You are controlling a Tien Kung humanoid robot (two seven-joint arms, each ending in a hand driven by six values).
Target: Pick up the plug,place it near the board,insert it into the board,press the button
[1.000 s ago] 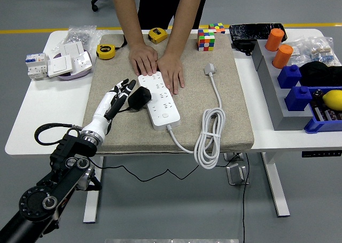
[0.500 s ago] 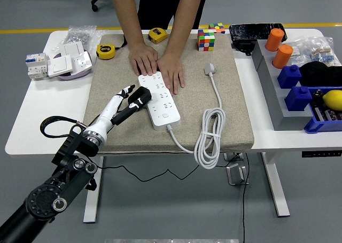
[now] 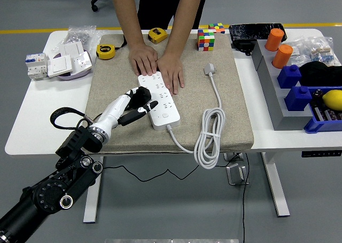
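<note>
A white power strip lies on the beige mat, its white cable coiled to the right and ending in a white plug. My left hand grips a black plug at the strip's left edge, fingertips reaching onto the strip. A person at the far side presses both hands down on the strip's far end. A thin black cord trails from the black plug toward the table's front edge.
Two yellow tape measures and a colour cube sit at the mat's back. White switch parts lie at the far left. At the right stand a grey rack, orange cylinders and blue blocks.
My left hand has turned around the black plug, which has hardly moved at the strip's left edge. The person's hands have stayed on the strip.
</note>
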